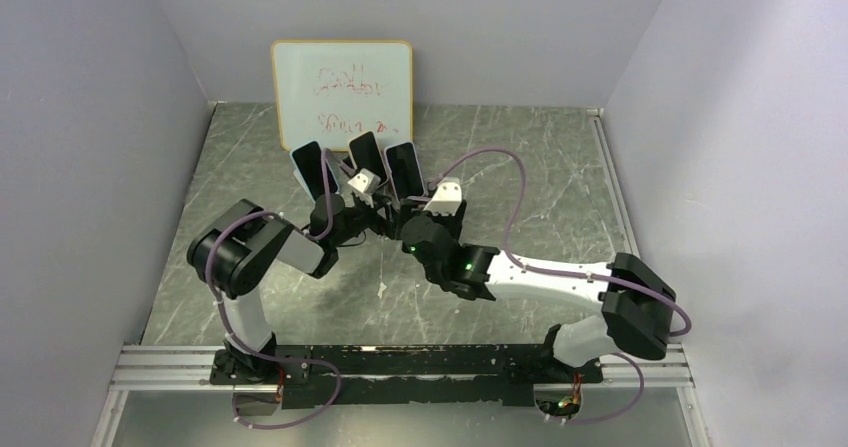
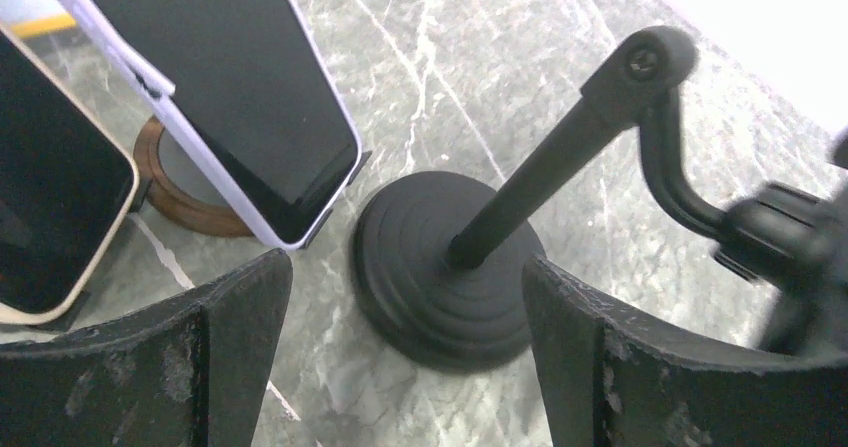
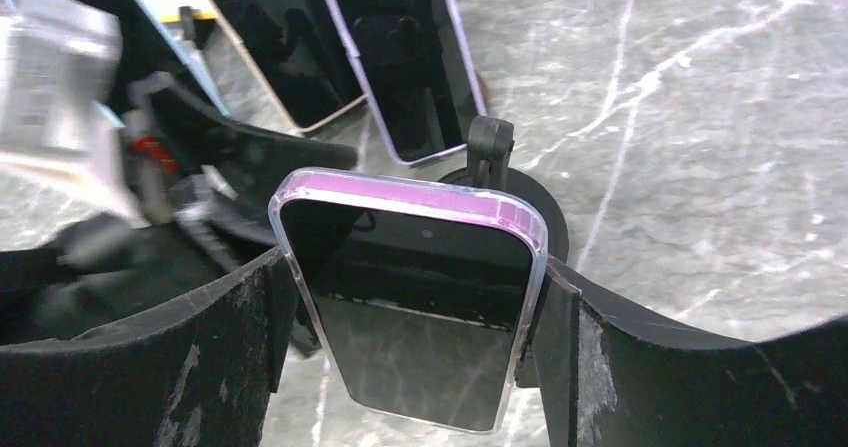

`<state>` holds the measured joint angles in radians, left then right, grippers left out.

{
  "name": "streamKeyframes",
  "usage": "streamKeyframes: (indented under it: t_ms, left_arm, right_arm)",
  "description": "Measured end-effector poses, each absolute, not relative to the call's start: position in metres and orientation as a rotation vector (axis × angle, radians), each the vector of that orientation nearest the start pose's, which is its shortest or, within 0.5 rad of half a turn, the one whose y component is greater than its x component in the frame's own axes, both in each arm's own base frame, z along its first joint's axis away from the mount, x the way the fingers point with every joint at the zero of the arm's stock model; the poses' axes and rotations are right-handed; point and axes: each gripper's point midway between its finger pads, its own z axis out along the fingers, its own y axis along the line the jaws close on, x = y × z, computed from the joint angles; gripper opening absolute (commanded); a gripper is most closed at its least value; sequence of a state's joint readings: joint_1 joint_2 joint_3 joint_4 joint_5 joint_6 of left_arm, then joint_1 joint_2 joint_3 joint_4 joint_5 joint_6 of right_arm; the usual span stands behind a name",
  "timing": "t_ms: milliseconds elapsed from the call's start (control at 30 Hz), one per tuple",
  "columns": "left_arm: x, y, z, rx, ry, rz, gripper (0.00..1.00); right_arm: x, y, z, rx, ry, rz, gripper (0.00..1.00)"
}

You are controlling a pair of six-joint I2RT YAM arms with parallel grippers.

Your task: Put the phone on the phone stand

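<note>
Right wrist view shows the purple-rimmed, clear-cased phone (image 3: 420,257) gripped in the right claw (image 3: 412,297), just in front of the black round-based phone stand (image 3: 490,147); left wrist view shows the left claw (image 2: 405,277) open, empty, straddling it.

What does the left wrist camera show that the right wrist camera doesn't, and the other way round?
Only the left wrist view: the black stand unobstructed from base to hinge, no phone on it, between the fingers of the open left gripper, plus a wooden stand base. Only the right wrist view: the pink-edged phone held in the right gripper. Both: the black stand, the lavender-cased phone and beige-cased phone propped nearby, and the marble table.
</note>
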<state>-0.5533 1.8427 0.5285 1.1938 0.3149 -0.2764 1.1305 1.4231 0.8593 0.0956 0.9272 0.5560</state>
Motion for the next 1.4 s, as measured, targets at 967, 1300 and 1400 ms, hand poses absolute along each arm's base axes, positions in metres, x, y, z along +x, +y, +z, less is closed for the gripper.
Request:
streamKeyframes:
  t_ms: [967,1300,1400]
  left_arm:
    - [0.336,-0.273,0.124,0.555,1.665,-0.775,0.89]
    - [0.338,-0.268,0.119,0.554,1.692,-0.751,0.89]
    - [0.338,-0.267,0.121,0.550,1.687,-0.748,0.90]
  right_arm:
    - [0.330,0.206,0.170,-0.113,1.920,0.189,0.69]
    - [0.357,0.191,0.170,-0.115,1.937,0.240,0.70]
    - [0.366,0.189,0.169,-0.114,1.933,0.251,0.74]
